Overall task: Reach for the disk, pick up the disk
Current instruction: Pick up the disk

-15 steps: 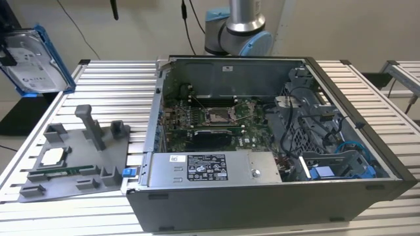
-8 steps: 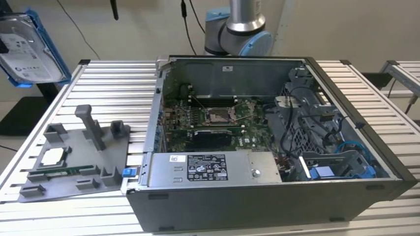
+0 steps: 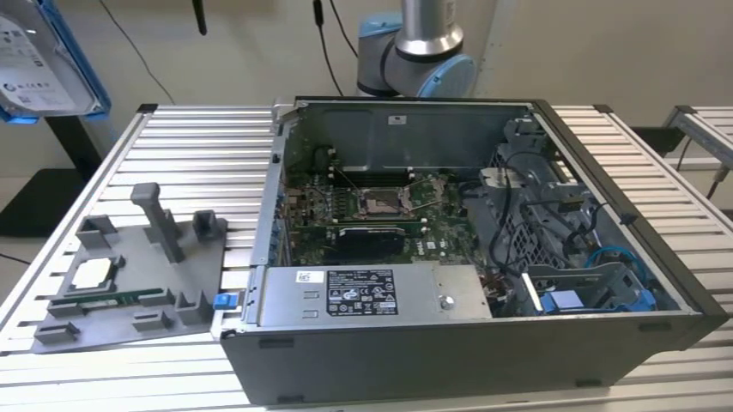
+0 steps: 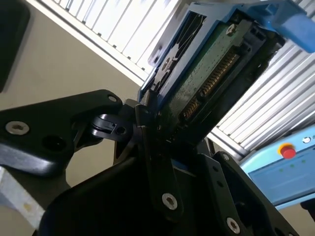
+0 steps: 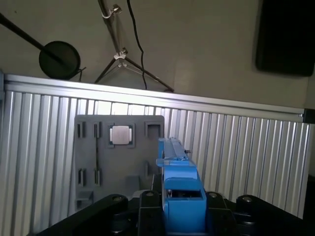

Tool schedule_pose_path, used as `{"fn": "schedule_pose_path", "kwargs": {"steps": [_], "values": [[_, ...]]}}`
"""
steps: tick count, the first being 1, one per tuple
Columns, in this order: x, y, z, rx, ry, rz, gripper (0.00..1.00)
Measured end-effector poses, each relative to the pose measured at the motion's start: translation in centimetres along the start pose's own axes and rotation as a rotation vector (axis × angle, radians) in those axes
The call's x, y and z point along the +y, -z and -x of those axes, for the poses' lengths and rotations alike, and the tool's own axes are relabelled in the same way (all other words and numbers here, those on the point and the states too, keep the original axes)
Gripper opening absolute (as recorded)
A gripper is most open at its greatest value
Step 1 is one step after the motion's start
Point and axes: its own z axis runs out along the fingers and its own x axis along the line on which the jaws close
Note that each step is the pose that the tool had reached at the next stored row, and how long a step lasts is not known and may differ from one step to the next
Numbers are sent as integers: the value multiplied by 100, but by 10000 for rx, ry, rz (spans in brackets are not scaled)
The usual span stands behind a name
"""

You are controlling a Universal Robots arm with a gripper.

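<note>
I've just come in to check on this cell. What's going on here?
The arm's gripper is clamped on the disk, a hard drive with blue rails, and holds it in the air, off the slatted table. In the first wrist view, the grey fixture tray lies on the table beyond the disk, with a small square chip seated in it. The open computer case sits on the table.

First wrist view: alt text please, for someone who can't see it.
The gripper holds the blue-railed disk edge-on above the ribbed metal table. On the table lies a grey tray carrying a small square chip.
</note>
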Motion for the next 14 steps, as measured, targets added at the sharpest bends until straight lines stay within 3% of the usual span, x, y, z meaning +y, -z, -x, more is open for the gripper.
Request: {"fn": "schedule_pose_path", "kwargs": {"steps": [5, 14], "values": [[4, 184, 24, 0, 1, 0, 0], [-10, 188, 23, -7, 3, -3, 0]]}}
